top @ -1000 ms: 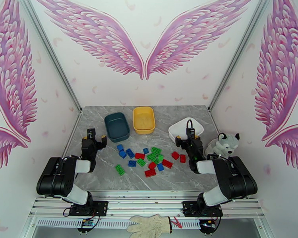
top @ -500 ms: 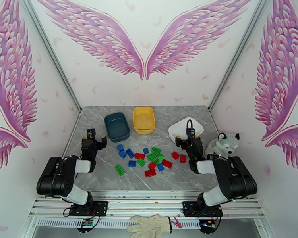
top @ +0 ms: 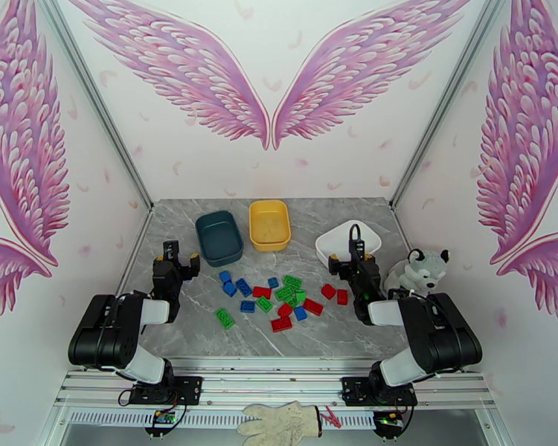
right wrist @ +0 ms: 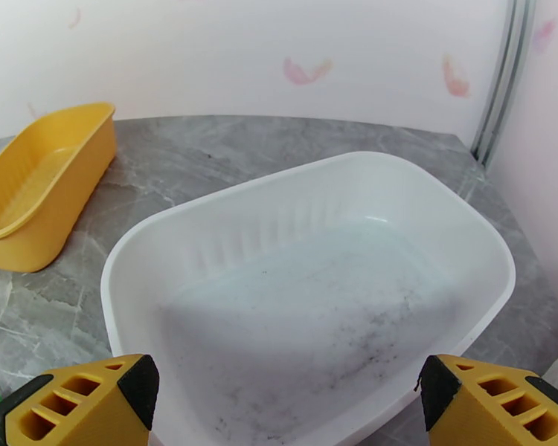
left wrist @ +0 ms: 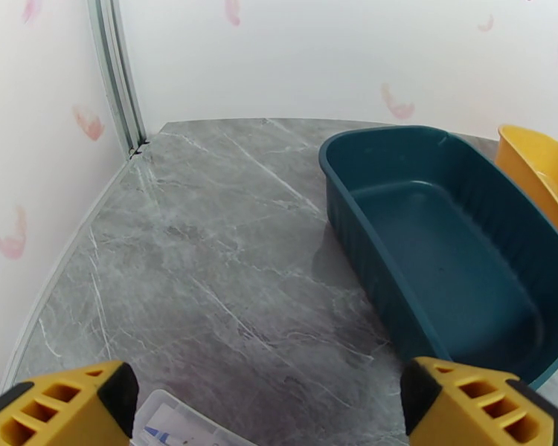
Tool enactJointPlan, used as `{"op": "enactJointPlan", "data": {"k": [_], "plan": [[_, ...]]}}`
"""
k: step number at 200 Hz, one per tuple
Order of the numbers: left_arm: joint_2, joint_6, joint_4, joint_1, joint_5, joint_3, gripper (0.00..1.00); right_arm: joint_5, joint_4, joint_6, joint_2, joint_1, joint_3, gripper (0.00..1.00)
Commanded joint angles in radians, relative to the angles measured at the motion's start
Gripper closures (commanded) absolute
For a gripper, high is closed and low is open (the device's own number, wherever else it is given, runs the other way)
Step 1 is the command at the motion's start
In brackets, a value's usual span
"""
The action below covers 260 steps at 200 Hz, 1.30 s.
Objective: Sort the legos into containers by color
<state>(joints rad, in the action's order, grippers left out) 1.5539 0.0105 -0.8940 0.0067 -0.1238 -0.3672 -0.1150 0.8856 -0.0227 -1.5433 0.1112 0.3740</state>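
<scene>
Several red, green and blue legos (top: 276, 295) lie scattered on the grey table's middle. Behind them stand three empty containers: a dark teal tub (top: 219, 237), a yellow tub (top: 269, 224) and a white tub (top: 337, 243). My left gripper (top: 176, 259) rests at the table's left side, open, with the teal tub (left wrist: 443, 247) ahead to its right. My right gripper (top: 351, 263) sits at the white tub's near edge, open, looking into the white tub (right wrist: 316, 291), with the yellow tub (right wrist: 41, 187) to its left. Both grippers hold nothing.
A small clear plastic piece (left wrist: 178, 425) lies just below my left fingers. A plush husky toy (top: 420, 270) sits at the table's right edge. A work glove (top: 283, 421) lies on the rail in front of the arm bases. Pink-winged walls enclose the table.
</scene>
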Motion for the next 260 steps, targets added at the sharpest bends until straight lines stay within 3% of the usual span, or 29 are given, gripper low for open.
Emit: {"op": "enactJointPlan", "data": {"k": [1, 38, 70, 92, 107, 125, 133, 144, 161, 182, 192, 220, 260], "plan": [[-0.021, -0.001, 0.011, 0.001, 0.0, -0.018, 0.01, 0.016, -0.011, 0.006, -0.008, -0.008, 0.02, 0.01], [-0.153, 0.043, 0.037, -0.005, -0.154, 0.026, 0.01, -0.128, -0.115, 0.054, 0.071, -0.008, 0.042, 0.01], [-0.365, 0.033, 0.106, -0.084, -0.298, 0.06, 0.01, -0.245, -0.2, 0.061, 0.193, 0.016, 0.035, 0.01], [-0.546, 0.123, 0.143, -0.114, -0.226, 0.093, 0.01, -0.337, -0.257, 0.13, 0.34, 0.045, 0.005, 0.01], [-0.682, 0.266, 0.329, -0.136, -0.248, 0.04, 0.01, -0.296, -0.39, 0.238, 0.473, 0.048, 0.023, 0.01], [-0.78, 0.512, 0.58, -0.149, -0.266, -0.061, 0.01, -0.252, -0.766, 0.399, 0.578, 0.048, 0.184, 0.01], [-0.798, 0.636, 0.619, -0.152, -0.205, -0.077, 0.01, -0.183, -0.924, 0.419, 0.577, 0.048, 0.283, 0.01], [-0.802, 0.689, 0.558, -0.164, -0.068, -0.059, 0.01, -0.084, -1.066, 0.474, 0.546, 0.048, 0.386, 0.01], [-0.811, 0.732, 0.593, -0.212, -0.028, -0.045, 0.01, 0.121, -1.137, 0.563, 0.496, 0.047, 0.434, 0.01], [-0.807, 0.76, 0.665, -0.251, 0.036, -0.046, 0.01, 0.353, -1.038, 0.63, 0.482, 0.048, 0.352, 0.01], [-0.804, 0.752, 0.709, -0.265, 0.078, -0.061, 0.01, 0.406, -1.04, 0.614, 0.485, 0.054, 0.336, 0.02], [-0.792, 0.695, 0.774, -0.322, 0.169, -0.083, 0.01, 0.383, -1.165, 0.525, 0.483, 0.126, 0.373, 0.23], [-0.72, 0.644, 0.839, -0.377, 0.21, -0.164, 0.03, 0.325, -1.199, 0.498, 0.366, 0.281, 0.443, 0.28]]}}
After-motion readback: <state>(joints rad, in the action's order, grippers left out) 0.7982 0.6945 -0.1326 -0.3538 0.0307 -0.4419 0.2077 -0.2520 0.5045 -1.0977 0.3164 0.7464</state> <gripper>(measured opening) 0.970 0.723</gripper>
